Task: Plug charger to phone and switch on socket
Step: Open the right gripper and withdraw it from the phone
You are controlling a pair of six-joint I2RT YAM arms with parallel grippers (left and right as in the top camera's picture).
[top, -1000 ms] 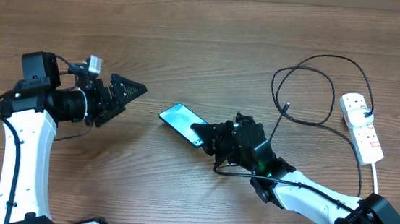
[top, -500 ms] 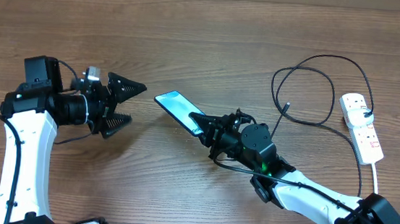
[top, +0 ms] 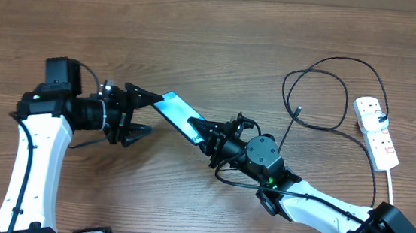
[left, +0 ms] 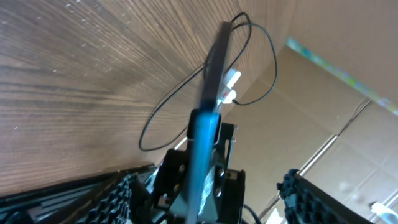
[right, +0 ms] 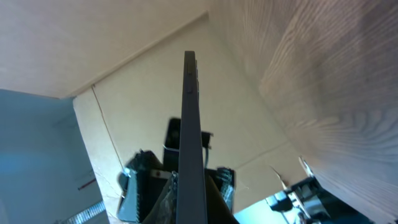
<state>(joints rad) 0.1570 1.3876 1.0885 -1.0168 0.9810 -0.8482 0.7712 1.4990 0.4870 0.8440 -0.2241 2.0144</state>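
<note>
While I watch from overhead, the right pincer (top: pixel 208 134) is pinching the phone (top: pixel 178 112) by its near end. The handset slants up and to the left across the middle of the tabletop (top: pixel 215 34), and its light blue screen shows as a narrow strip. My left pincer (top: pixel 152 114) is spread wide and points toward the phone's free end. One finger sits just beside the top corner of that end, the other lower and apart from it.

Through the left wrist camera I see the phone edge-on, standing between the two ribbed fingers (left: pixel 118 198) without touching either. The right wrist camera also gives me only the thin dark edge, running straight up the middle of the picture.

Off to the right, close by the right arm, the charger (top: pixel 324 89) lies in a loose loop on the wood. Its small plug tip (top: pixel 298 109) lies free, not in the phone. The socket (top: pixel 376 131) rests near the right edge, with its white cord (top: pixel 388 177) trailing toward me. I cannot tell how its switches are set.
</note>
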